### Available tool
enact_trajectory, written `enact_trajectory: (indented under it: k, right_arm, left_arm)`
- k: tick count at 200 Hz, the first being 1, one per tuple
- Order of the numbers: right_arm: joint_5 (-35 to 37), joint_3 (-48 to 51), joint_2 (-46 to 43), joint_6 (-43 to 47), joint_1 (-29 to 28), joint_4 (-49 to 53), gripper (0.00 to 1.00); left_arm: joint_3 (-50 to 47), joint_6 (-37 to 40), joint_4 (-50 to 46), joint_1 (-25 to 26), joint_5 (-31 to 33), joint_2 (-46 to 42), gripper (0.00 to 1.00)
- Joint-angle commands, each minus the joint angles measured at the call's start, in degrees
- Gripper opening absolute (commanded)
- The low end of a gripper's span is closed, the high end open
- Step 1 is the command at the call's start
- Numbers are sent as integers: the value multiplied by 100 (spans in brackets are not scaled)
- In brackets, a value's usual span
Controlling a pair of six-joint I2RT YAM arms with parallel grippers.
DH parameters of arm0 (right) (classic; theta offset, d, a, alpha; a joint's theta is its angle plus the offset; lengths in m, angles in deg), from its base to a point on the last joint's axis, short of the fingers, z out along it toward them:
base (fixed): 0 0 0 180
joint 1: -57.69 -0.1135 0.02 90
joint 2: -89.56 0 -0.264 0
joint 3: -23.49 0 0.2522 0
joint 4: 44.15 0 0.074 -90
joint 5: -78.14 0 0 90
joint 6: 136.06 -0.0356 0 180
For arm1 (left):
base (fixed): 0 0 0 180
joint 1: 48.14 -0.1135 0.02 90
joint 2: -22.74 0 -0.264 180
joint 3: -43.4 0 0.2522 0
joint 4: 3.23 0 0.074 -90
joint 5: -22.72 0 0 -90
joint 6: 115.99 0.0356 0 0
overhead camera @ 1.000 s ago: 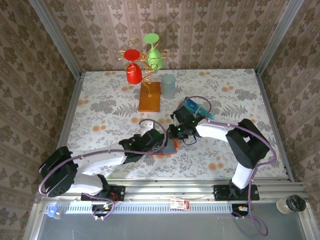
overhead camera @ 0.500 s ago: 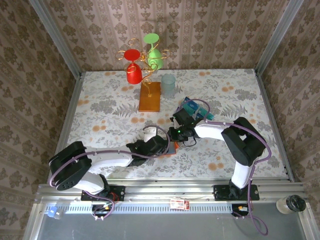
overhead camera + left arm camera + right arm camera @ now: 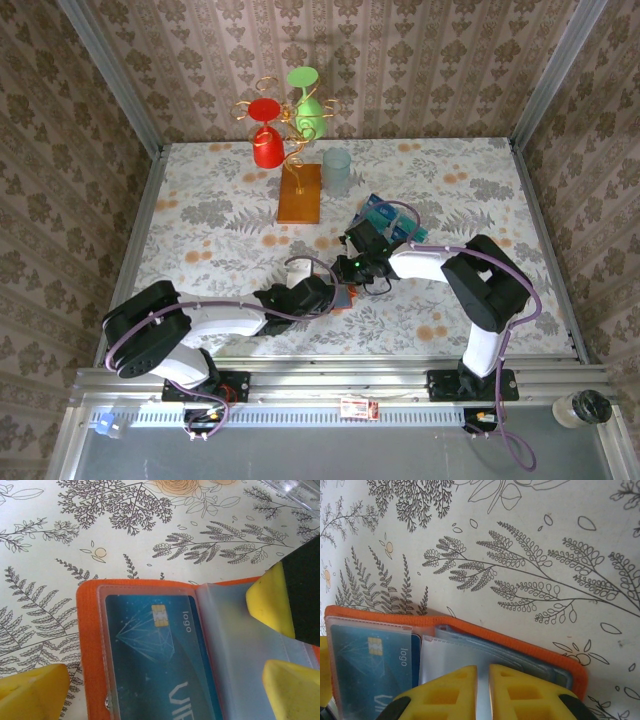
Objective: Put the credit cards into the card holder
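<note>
Compared with a second ago, the left arm [image 3: 215,318] is bending further right, and the left gripper [image 3: 325,297] is covering more of the orange card holder [image 3: 89,630], which is lying open on the floral surface [image 3: 60,540] near the front centre. From above, the loose credit cards [image 3: 385,214] are showing as a blue pile just beyond the right gripper [image 3: 482,674], with a gold wire stand [image 3: 297,190] and a clear cup [image 3: 337,170] farther back. The wrist views are giving closer detail. The left gripper is spread wide, straddling the card holder, where one blue card [image 3: 150,650] is sitting inside a plastic pocket. The right gripper is just above a clear sleeve [image 3: 465,655] of the card holder, its fingers nearly together.
</note>
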Motion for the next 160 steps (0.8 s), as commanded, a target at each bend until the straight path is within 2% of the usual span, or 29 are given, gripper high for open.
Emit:
enact_trajectory:
  k: [1, 37, 72, 107, 126, 160]
  right_arm:
    - [-144, 85, 60, -70, -62, 135, 15]
    - [-141, 41, 44, -70, -62, 162, 15]
    - [-141, -71, -52, -44, -49, 266, 18]
    - [-38, -85, -375, -1, 14, 403, 28]
    - [70, -27, -547, 9, 39, 469, 34]
    - [131, 147, -656, -48, 43, 426, 38]
  left_arm:
    - [-65, 79, 65, -37, 57, 112, 100]
    - [-75, -9, -85, -38, 95, 208, 100]
    - [-105, -56, -146, -38, 123, 258, 93]
    - [-151, -67, -113, -42, 123, 291, 85]
    - [-185, -80, -69, -37, 111, 332, 83]
    - [-238, -111, 17, -33, 97, 339, 82]
